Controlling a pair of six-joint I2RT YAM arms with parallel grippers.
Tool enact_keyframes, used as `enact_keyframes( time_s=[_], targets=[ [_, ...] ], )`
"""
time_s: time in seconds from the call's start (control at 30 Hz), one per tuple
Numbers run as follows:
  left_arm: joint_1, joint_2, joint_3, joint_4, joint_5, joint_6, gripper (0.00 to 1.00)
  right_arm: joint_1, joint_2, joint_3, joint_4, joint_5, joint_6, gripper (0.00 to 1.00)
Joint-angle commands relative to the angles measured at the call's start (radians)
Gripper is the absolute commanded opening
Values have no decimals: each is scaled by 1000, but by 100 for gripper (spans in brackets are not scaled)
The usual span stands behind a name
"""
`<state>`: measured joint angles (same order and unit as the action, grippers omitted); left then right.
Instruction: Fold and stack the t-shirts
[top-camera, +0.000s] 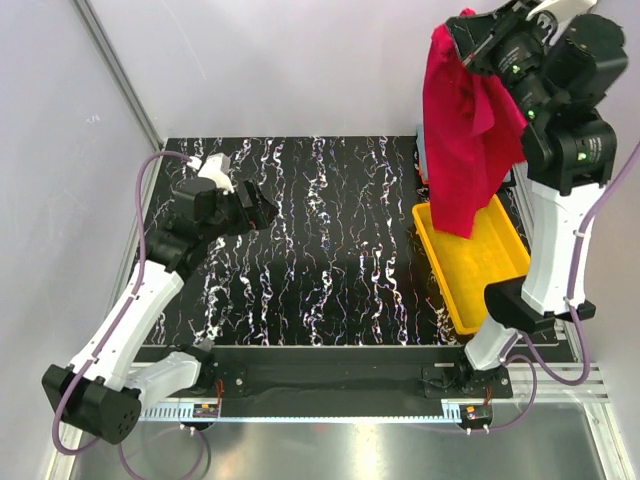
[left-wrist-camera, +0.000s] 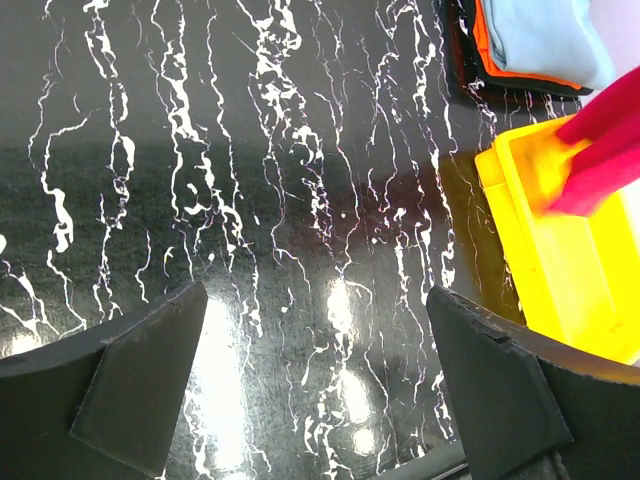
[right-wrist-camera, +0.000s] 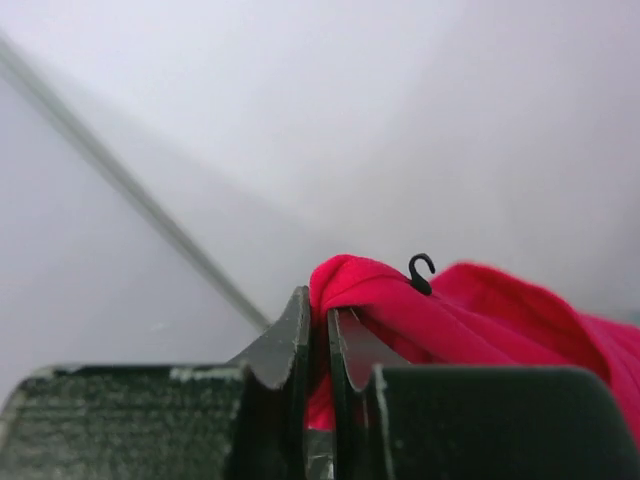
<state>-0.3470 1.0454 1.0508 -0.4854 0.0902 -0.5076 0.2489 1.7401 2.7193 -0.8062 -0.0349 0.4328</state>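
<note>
My right gripper (top-camera: 468, 42) is raised high at the back right and shut on the crimson t-shirt (top-camera: 462, 140), which hangs down over the yellow tray (top-camera: 455, 285). In the right wrist view the cloth (right-wrist-camera: 470, 315) is pinched between my fingers (right-wrist-camera: 290, 345). A stack of folded shirts, grey-blue (left-wrist-camera: 545, 40) on top of orange and dark ones, lies at the back right; in the top view it is mostly hidden behind the hanging shirt. My left gripper (top-camera: 262, 208) is open and empty above the left of the table.
The black marbled table (top-camera: 320, 240) spans the middle. The yellow tray also shows in the left wrist view (left-wrist-camera: 570, 270), with the shirt's hem (left-wrist-camera: 610, 150) over it. White walls close in the left and back.
</note>
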Motion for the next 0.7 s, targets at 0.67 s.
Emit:
enact_keyframes(
  time_s=[0.67],
  targets=[
    [14, -176, 29, -24, -40, 73, 99, 107, -94, -908, 596, -496, 321, 14]
  ],
)
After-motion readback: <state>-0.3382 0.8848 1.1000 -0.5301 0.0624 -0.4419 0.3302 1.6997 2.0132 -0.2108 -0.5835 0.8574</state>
